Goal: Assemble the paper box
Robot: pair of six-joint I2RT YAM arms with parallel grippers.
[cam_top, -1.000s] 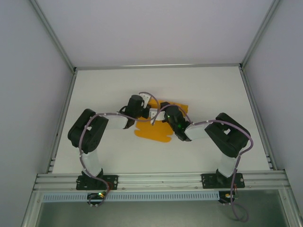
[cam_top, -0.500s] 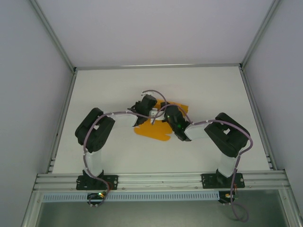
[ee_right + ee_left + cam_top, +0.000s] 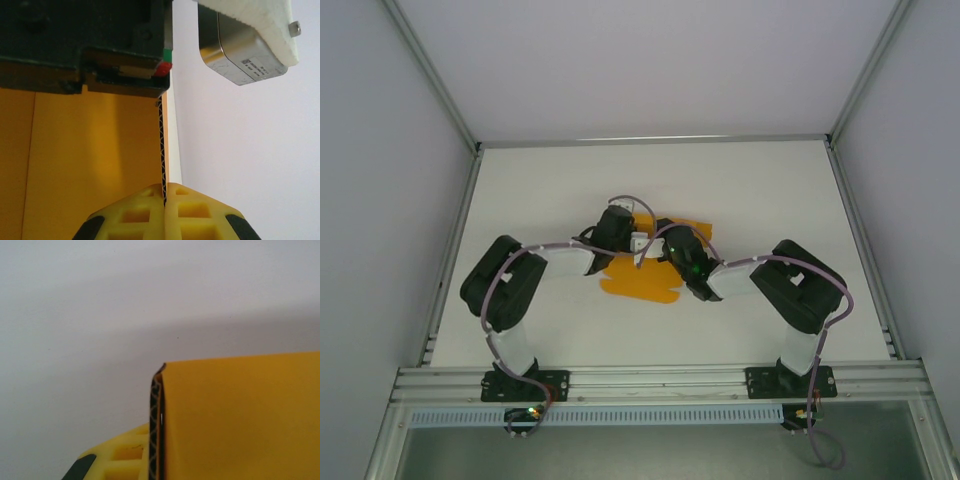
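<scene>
The paper box is a partly folded orange-yellow card box with raised walls mid-table, partly hidden under both wrists. My left gripper meets it from the left and my right gripper from the right, close together above its far part. In the left wrist view a raised orange panel covers the right half. My left gripper is shut on its corrugated edge, with one yellow finger showing. In the right wrist view my right gripper is shut on an upright card edge.
The white table is fenced by metal rails left and right, with a front rail by the arm bases. In the right wrist view the left arm's black wrist and its silver camera sit just beyond the card.
The left arm swung right and back left again. The left gripper loosened and closed again on the card. The orange box shifted slightly. The right arm barely moved.
</scene>
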